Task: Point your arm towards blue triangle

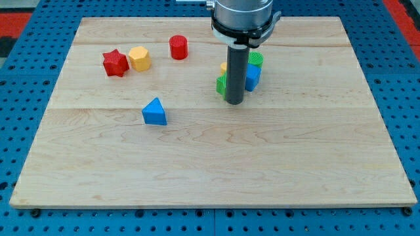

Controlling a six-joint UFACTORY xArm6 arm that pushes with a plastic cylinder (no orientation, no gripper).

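Note:
The blue triangle [155,112] lies left of the board's middle. My tip [235,102] rests on the board well to the view's right of it, at about the same height in the view. The rod stands in front of a small cluster: a green block [222,84] at its left, a blue block [252,77] at its right, another green block [255,59] behind, and a sliver of a yellow block [224,67]. The rod hides part of this cluster.
A red star [115,63], a yellow hexagon [139,58] and a red cylinder [178,47] sit near the view's top left. The wooden board [210,170] lies on a blue pegboard surface.

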